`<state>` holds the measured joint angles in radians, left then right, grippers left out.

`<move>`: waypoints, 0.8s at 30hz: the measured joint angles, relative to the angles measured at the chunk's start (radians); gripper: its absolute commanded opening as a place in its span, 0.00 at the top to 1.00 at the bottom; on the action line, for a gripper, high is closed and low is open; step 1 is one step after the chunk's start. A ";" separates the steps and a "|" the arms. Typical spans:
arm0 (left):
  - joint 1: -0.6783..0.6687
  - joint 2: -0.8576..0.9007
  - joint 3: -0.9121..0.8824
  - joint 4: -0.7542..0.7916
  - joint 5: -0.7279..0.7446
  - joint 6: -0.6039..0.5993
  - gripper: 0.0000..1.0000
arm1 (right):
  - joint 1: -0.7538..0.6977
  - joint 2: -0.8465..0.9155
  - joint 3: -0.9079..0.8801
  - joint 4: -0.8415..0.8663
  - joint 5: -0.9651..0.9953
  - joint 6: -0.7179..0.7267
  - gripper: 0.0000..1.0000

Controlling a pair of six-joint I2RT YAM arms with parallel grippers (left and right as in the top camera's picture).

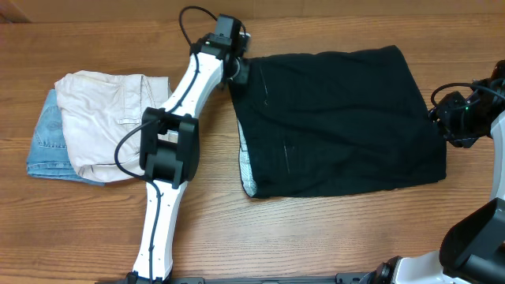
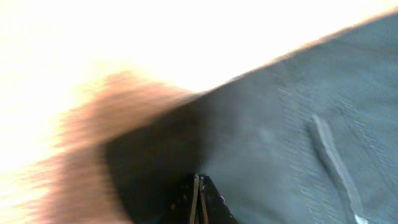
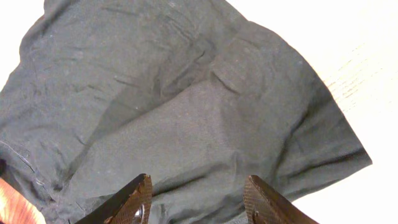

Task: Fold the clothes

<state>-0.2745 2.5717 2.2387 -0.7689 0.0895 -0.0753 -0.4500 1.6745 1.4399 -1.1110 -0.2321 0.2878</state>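
Note:
A black garment point(image 1: 339, 118) lies spread flat on the wooden table, right of centre. My left gripper point(image 1: 239, 69) is at its far left corner. In the left wrist view the fingers point(image 2: 198, 186) are pressed together with a pinch of the black cloth point(image 2: 280, 124) at their tips. My right gripper point(image 1: 443, 118) hovers at the garment's right edge. In the right wrist view its jaws point(image 3: 199, 193) are partly open and empty above the wrinkled black cloth point(image 3: 186, 93).
A folded beige garment point(image 1: 110, 110) lies on a folded blue denim piece point(image 1: 46, 146) at the left of the table point(image 1: 331, 237). The left arm reaches diagonally from the front edge between this stack and the black garment.

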 measured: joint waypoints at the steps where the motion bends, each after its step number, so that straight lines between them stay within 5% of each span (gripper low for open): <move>1: 0.008 0.000 0.000 0.006 -0.014 0.002 0.96 | 0.000 0.000 0.000 0.000 0.000 0.000 0.48; 7: 0.026 0.023 0.114 -0.058 -0.062 0.045 0.91 | 0.000 0.000 0.000 0.000 0.000 0.000 0.39; 9: 0.026 0.030 0.198 -0.114 -0.069 0.058 0.83 | 0.000 0.000 0.000 0.001 0.000 0.000 0.26; 13: 0.026 0.030 0.489 -0.455 -0.008 0.082 0.74 | 0.000 0.000 0.000 0.002 0.001 -0.002 0.18; 19: -0.018 0.021 0.594 -0.835 0.160 0.082 0.81 | 0.000 0.001 0.000 0.005 0.003 0.000 0.06; 24: -0.097 0.021 0.581 -0.916 0.201 0.103 0.83 | 0.000 0.032 0.000 0.019 0.027 -0.001 0.06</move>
<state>-0.3714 2.5931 2.8201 -1.6848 0.2901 0.0277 -0.4500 1.7061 1.4395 -1.0920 -0.2047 0.2867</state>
